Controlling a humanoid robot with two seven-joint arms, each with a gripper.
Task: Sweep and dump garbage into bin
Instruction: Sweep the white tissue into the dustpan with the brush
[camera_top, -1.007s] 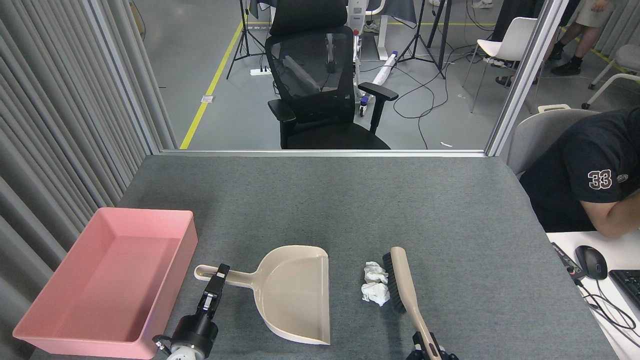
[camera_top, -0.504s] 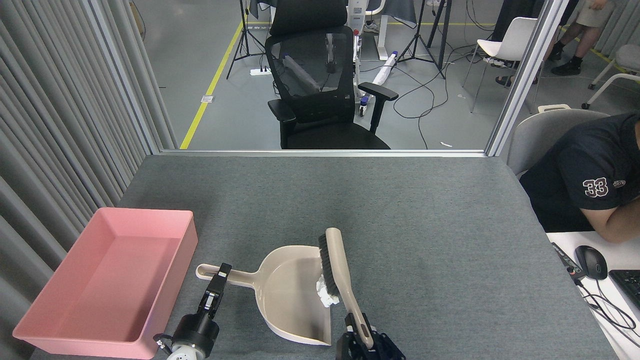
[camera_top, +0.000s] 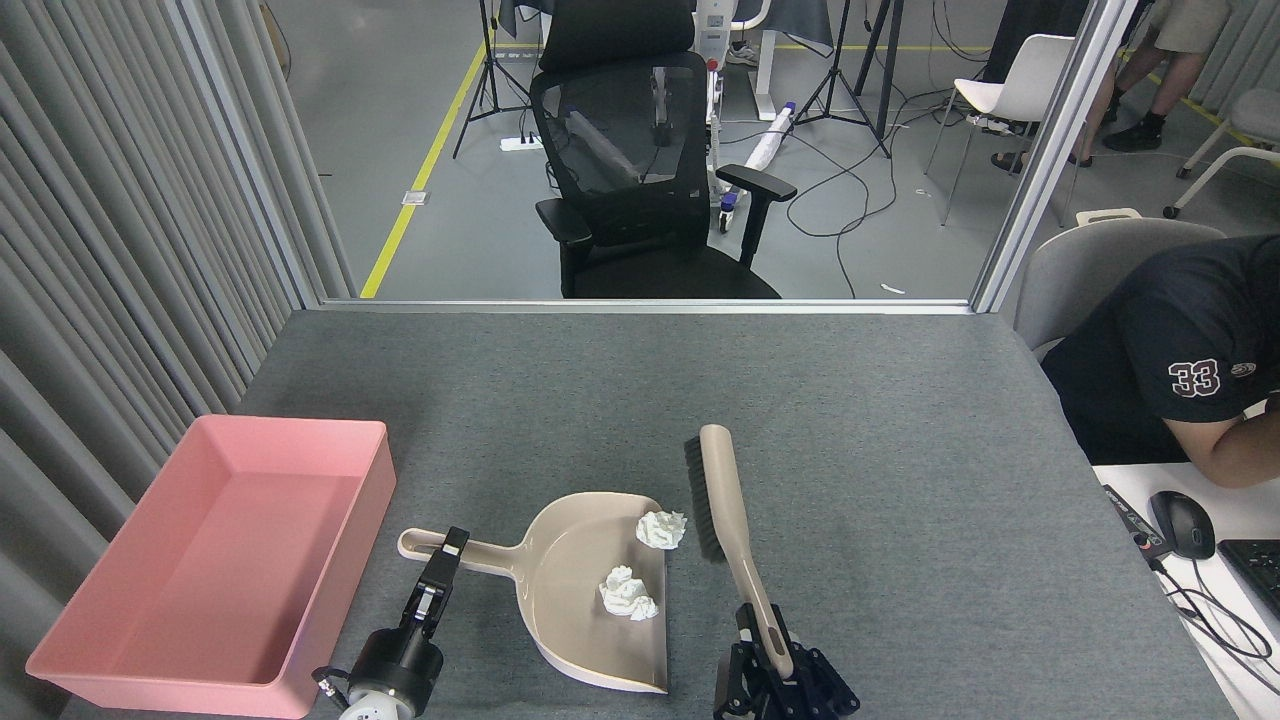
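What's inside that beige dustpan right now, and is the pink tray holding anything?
Two crumpled tissue wads lie in the dustpan: one by its open lip, one further in. The pink tray looks empty, though its near wall hides a strip of floor.

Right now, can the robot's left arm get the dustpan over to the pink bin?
Probably yes. The left gripper is at the dustpan handle, and the pink bin sits just left of it with only bare table between. Both tissue wads lie in the pan.
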